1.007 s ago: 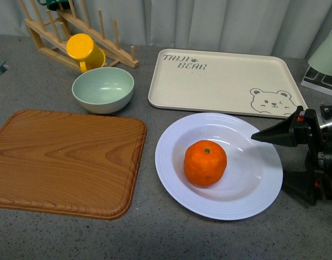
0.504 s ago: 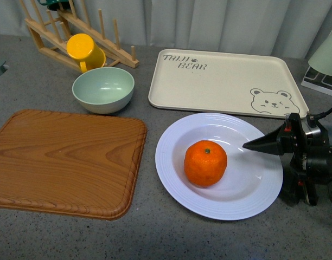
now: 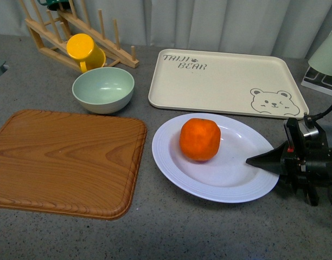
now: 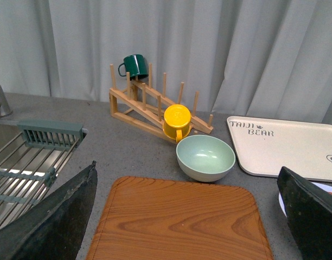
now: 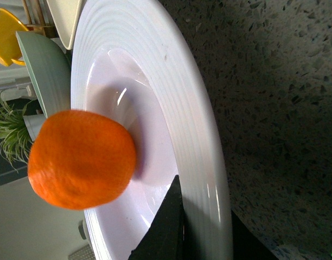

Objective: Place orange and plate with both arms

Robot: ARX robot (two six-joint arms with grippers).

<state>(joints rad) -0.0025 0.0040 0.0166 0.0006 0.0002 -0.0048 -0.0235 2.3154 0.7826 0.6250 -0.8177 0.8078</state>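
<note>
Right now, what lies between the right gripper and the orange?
Nothing but bare plate between right gripper and orange, clear in the front and right wrist views.

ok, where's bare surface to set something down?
Wooden board is fully bare; bear tray too. Open counter strip runs in front of board and plate. Crowded: back left, where green bowl, yellow cup and rack cluster.

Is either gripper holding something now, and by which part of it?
The right gripper pinches the plate by its right rim, one finger above the rim, one below. The left gripper is open and holds nothing.
</note>
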